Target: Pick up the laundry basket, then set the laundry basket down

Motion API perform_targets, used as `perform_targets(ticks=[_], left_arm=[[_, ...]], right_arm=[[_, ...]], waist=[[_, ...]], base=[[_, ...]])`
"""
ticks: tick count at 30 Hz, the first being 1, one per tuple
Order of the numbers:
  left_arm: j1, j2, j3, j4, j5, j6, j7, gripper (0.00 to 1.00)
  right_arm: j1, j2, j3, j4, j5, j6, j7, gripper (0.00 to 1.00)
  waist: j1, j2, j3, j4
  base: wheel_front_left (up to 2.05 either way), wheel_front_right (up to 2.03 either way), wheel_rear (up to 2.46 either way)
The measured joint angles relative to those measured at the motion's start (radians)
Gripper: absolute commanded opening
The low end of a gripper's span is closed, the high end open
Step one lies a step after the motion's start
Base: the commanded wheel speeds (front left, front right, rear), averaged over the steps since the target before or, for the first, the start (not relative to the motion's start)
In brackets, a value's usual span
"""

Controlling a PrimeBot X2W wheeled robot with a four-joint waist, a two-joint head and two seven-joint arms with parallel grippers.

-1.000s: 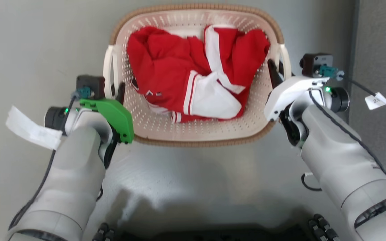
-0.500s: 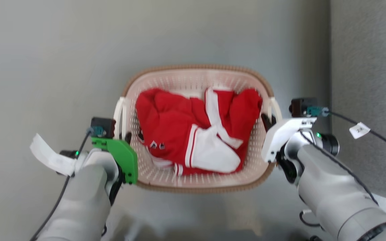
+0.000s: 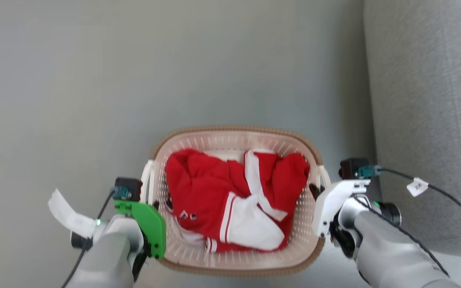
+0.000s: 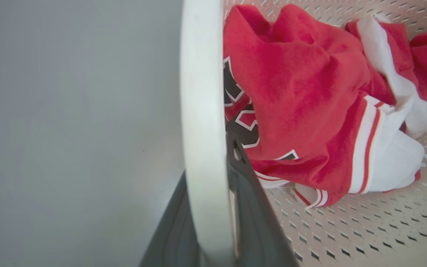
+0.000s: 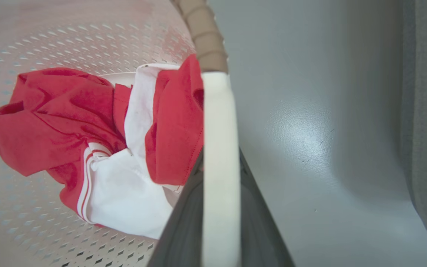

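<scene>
Grey floor (image 3: 94,80) lies under the upright laundry basket (image 3: 214,144), long axis left-right.

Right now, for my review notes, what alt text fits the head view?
A cream laundry basket holding a crumpled red-and-white garment is gripped on either side by the left gripper and right gripper. Grey floor lies around it.

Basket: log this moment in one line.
basket: held by handles | left jaws: shut on left handle | right jaws: shut on right handle | inside: red garment
</scene>
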State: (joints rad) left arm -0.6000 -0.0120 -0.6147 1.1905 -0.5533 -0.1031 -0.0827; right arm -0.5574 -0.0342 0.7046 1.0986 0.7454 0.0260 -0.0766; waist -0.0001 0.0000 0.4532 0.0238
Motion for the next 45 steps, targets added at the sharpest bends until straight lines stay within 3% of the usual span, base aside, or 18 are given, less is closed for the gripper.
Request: perform_targets(ticks=[15, 23, 45], left_arm=[[0.147, 0.001, -0.040, 0.017, -0.046, -0.002, 0.071, 0.00], [0.171, 0.009, -0.055, 0.003, -0.071, -0.002, 0.105, 0.00], [0.181, 0.023, -0.099, -0.037, -0.114, 0.026, 0.163, 0.00]], right_arm=[[0.141, -0.001, 0.080, -0.019, 0.070, -0.002, 0.062, 0.00], [0.160, -0.005, 0.114, -0.040, 0.106, -0.019, 0.093, 0.00], [0.161, -0.016, 0.177, -0.064, 0.171, -0.063, 0.142, 0.00]], waist=[[0.0000, 0.0000, -0.191, -0.015], [0.0000, 0.0000, -0.271, -0.024], [0.0000, 0.0000, -0.321, -0.029]], base=[[0.00, 0.00, 0.00], [0.00, 0.00, 0.00], [0.00, 0.00, 0.00]])
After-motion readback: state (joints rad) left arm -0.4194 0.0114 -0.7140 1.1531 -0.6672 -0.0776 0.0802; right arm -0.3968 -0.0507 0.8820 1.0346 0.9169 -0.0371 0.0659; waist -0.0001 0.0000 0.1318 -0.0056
